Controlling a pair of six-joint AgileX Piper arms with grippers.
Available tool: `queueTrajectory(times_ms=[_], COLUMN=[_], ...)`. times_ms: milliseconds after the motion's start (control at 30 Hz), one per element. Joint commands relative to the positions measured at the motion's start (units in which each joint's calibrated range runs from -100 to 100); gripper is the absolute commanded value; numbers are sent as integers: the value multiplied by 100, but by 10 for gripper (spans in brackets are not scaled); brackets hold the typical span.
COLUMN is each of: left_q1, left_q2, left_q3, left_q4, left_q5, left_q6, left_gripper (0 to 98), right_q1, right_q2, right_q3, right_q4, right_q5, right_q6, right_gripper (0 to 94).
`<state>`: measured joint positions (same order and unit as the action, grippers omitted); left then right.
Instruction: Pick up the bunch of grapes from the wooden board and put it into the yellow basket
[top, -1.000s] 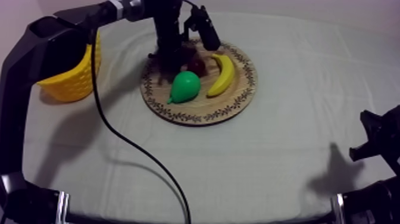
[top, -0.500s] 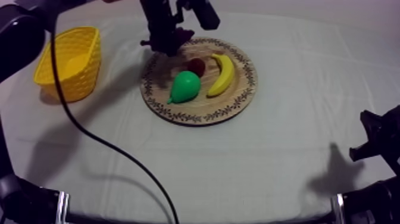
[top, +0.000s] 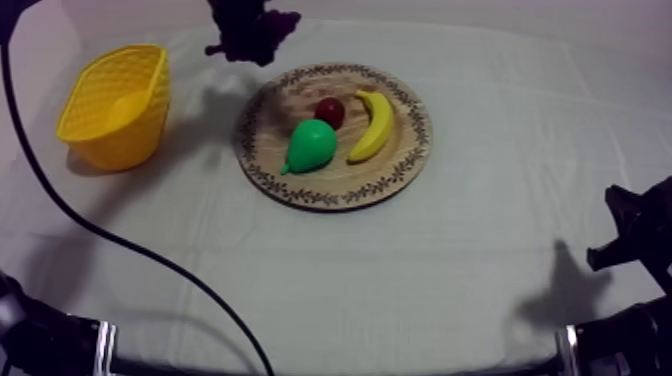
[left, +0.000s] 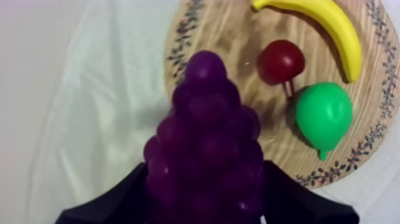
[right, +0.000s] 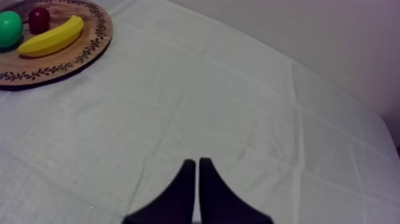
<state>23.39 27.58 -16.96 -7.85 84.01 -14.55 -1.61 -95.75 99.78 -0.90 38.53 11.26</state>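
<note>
The purple bunch of grapes (top: 258, 32) hangs in the air beyond the board's far left rim, between the board and the yellow basket (top: 112, 108). My left gripper (left: 205, 193) is shut on the grapes (left: 205, 137), one black finger (left: 113, 202) on each side of the bunch. The round wooden board (top: 330, 185) holds a green pear (top: 310, 146), a small red fruit (top: 330, 111) and a banana (top: 374, 126). My right gripper (right: 197, 173) hangs above the table's right, its fingers together as a narrow wedge.
The basket stands at the far left of the cloth with its mouth open upward. The right arm (top: 630, 240) sits at the near right edge. From the right gripper, the board (right: 71, 59) lies far off across bare cloth.
My left gripper has lifted the grapes off the board and carried them up and to the left, towards the basket. The right arm has stayed still.
</note>
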Motion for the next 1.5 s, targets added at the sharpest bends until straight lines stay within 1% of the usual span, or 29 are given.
queueTrajectory(times_ms=[0,167,400,633,800,967,1200,1467], left_q1=[-126,-490,-1178,-1861,-2198,-2323,-2286,-2279], left_q2=[-123,-456,-826,-1022,-1109,-1144,-1157,-732], left_q3=[30,233,644,774,890,1021,1106,1310], left_q4=[12,24,67,162,205,226,250,378], left_q5=[-5,-4,-4,-4,-4,1,85,98], left_q6=[48,226,638,769,832,895,1005,1131], left_gripper=[602,583,569,536,526,534,543,555], right_q1=[0,0,0,0,0,0,0,0], right_q2=[0,0,0,0,0,0,0,0], right_q3=[0,0,0,0,0,0,0,0], right_q4=[-1,-1,-1,-1,-1,-1,-1,-1], right_q5=[2,2,2,2,2,2,2,2], right_q6=[0,0,0,0,0,0,0,0], right_gripper=[3,3,3,3,3,3,3,3])
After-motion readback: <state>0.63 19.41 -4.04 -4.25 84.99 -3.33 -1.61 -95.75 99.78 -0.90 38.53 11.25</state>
